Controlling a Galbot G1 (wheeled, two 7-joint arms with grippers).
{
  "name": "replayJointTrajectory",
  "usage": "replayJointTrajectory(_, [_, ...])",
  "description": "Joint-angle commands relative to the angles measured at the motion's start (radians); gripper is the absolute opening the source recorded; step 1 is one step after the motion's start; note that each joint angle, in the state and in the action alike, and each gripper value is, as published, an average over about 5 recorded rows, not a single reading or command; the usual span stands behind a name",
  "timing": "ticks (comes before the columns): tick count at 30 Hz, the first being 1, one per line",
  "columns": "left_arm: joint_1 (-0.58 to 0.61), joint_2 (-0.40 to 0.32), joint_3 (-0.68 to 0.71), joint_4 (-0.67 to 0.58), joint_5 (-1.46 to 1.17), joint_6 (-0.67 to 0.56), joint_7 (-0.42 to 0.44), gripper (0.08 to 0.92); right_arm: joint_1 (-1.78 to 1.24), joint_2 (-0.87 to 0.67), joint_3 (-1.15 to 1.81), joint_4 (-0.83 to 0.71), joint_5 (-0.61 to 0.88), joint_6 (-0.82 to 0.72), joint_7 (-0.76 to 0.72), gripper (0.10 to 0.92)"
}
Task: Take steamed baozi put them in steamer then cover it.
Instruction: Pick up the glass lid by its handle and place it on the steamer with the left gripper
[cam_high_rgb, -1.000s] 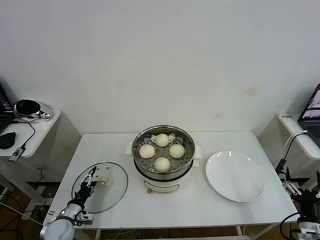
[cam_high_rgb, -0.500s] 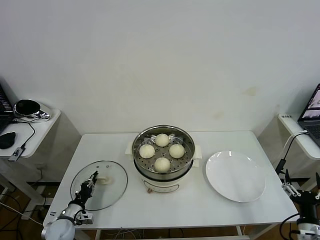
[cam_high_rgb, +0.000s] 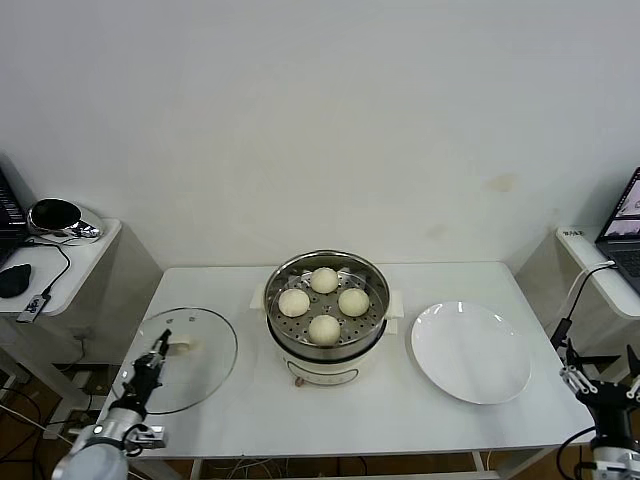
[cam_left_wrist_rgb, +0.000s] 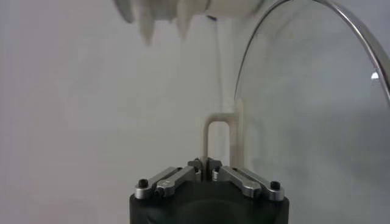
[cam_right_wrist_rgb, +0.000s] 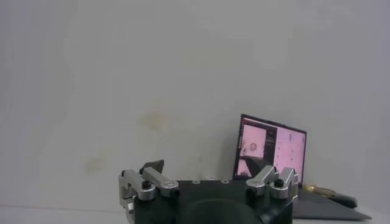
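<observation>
At about eight o'clock on the white desk (cam_high_rgb: 240, 400), the left end effector (cam_high_rgb: 158, 352) is clenched on the cream-white handle of the cover (cam_high_rgb: 195, 355) — the left wrist view shows its fingertips (cam_left_wrist_rgb: 201, 165) pinched together on that thin handle loop, with the glass disc (cam_left_wrist_rgb: 317, 122) standing on edge beyond it. From the head view the clear lid sits tilted and pulled out past the desk's left edge, well apart from the pot.

At the centre of the desk stands the steamer (cam_high_rgb: 327, 345), uncovered, on its cream-white base. Four steamed baozi (cam_high_rgb: 324, 328) rest on the perforated tray inside, at roughly twelve, three, six and nine o'clock, just beside one another.

At three o'clock lies a flat white plate (cam_high_rgb: 470, 352), near the steamer but not touching it.

At about four o'clock, off the desk's right corner, the right end effector (cam_high_rgb: 603, 385) hangs parked and released — its jaws stand wide apart in the right wrist view (cam_right_wrist_rgb: 210, 181), holding nothing, with a laptop (cam_right_wrist_rgb: 268, 152) behind.
</observation>
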Motion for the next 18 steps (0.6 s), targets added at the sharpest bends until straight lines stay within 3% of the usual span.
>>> replayJointTrajectory(1, [0.092,0.118,-0.155,-0.334,-0.178,0.201,0.131,0.131,-0.003,0.001,-0.013,0.002,-0.007,0.002,-0.001,0.823])
replayJointTrajectory(6, [0.03,0.198,-0.047,-0.399,-0.251,0.285,0.178,0.131,-0.005,0.006,-0.032,0.009,-0.022,0.002,-0.005,0.823])
replayJointTrajectory(11, [-0.096,0.269,0.187,-0.422,-0.3,0.384,0.215,0.131,-0.007,0.018,-0.052,0.019,-0.045,0.002,-0.007,0.823])
replayJointTrajectory(14, [-0.213,0.263,0.343,-0.406,-0.303,0.425,0.223,0.131,-0.006,0.028,-0.062,0.018,-0.064,0.007,-0.007,0.823])
replayJointTrajectory(18, [-0.37,0.193,0.492,-0.388,-0.226,0.478,0.277,0.131,-0.002,0.04,-0.073,0.011,-0.099,0.015,-0.006,0.823])
